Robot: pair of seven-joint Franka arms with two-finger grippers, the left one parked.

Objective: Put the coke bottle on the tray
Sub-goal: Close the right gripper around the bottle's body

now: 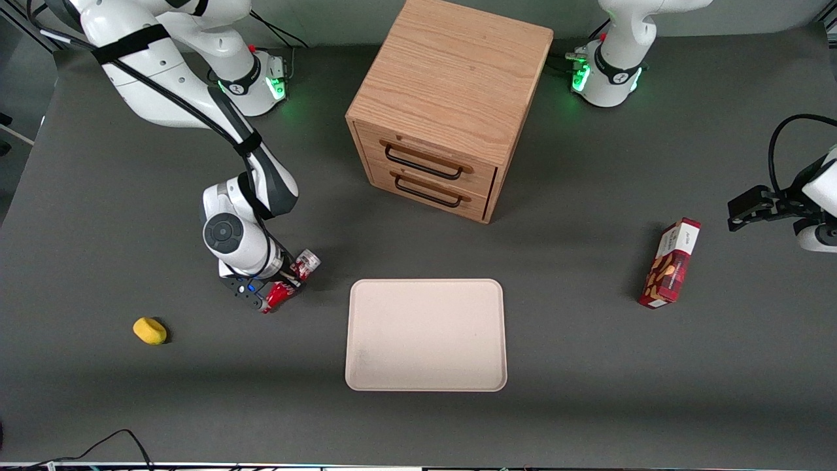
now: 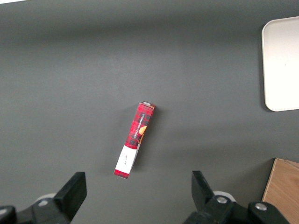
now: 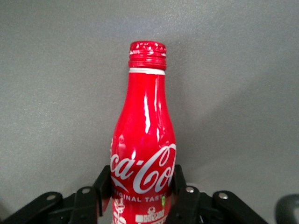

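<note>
The coke bottle (image 1: 288, 282) is a slim red bottle with white script, lying tilted beside the tray's short edge toward the working arm's end. My right gripper (image 1: 280, 288) is shut on it. In the right wrist view the black fingers (image 3: 103, 182) press both sides of the coke bottle (image 3: 142, 135) at its lettered body, the red cap pointing away from the gripper (image 3: 141, 183). The tray (image 1: 425, 347) is a flat cream rectangle lying bare on the dark table, nearer the front camera than the cabinet; its corner also shows as the tray (image 2: 282, 60) in the left wrist view.
A wooden two-drawer cabinet (image 1: 444, 104) stands farther from the camera than the tray. A red snack box (image 1: 670, 263) lies toward the parked arm's end of the table. A small yellow object (image 1: 150, 330) sits toward the working arm's end, nearer the camera than the gripper.
</note>
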